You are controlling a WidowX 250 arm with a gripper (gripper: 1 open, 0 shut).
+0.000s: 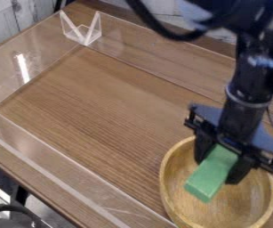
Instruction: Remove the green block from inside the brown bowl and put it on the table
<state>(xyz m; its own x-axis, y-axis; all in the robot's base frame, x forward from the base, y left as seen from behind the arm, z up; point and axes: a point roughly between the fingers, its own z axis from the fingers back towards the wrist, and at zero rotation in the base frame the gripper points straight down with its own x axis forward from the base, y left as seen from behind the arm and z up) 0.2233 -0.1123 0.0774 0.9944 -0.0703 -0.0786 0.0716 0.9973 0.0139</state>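
The green block (213,176) is a flat bright green bar, tilted and lifted a little above the floor of the brown bowl (179,175). My gripper (231,158) comes down from above and is shut on the upper end of the block, with a black finger on each side. The bowl is a shallow tan wooden one at the front right corner of the table (103,98). The black arm (248,80) rises above the gripper and hides the bowl's far rim.
Clear acrylic walls (32,62) edge the tabletop on the left and front. A clear acrylic stand (82,28) sits at the back left. Bare wood-grain surface spreads left of the bowl.
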